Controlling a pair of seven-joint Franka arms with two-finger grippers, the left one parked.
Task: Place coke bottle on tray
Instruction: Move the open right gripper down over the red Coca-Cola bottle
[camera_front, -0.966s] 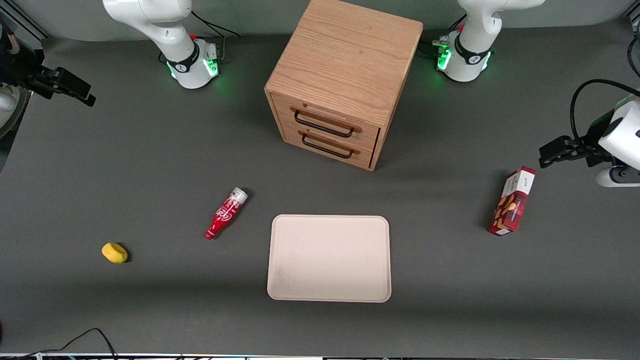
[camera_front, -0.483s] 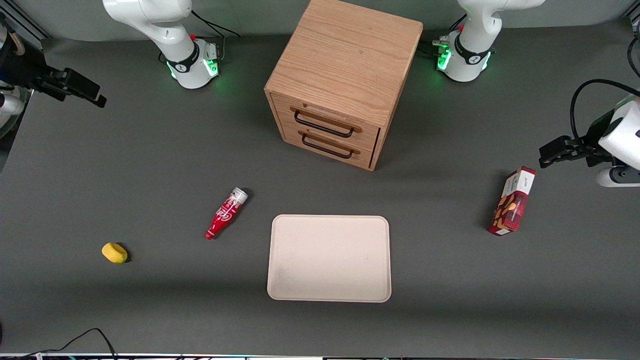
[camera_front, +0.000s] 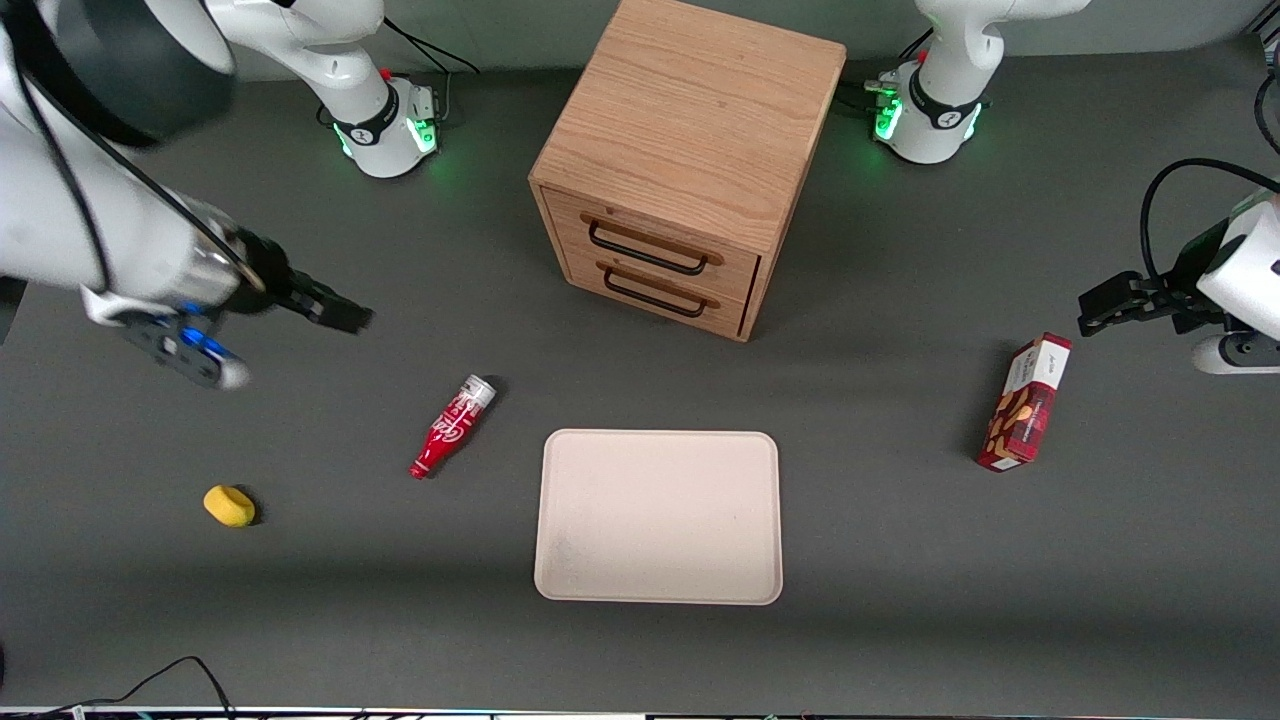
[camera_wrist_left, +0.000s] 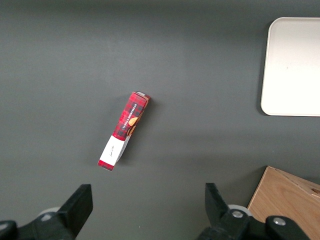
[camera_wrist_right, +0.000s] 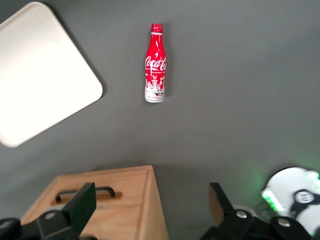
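Note:
The coke bottle lies on its side on the grey table, red with white script; its silver base end points toward the drawer cabinet. It also shows in the right wrist view. The cream-beige tray lies flat beside it, toward the parked arm's end, with nothing on it; it also shows in the right wrist view. My gripper hangs above the table, farther from the front camera than the bottle and toward the working arm's end. Its fingers are spread wide and hold nothing.
A wooden two-drawer cabinet stands farther from the front camera than the tray. A small yellow object lies toward the working arm's end. A red snack box lies toward the parked arm's end.
The working arm has swung in from the table's edge, carrying the gripper nearer to the bottle and nearer to the front camera. The bottle and tray have not moved.

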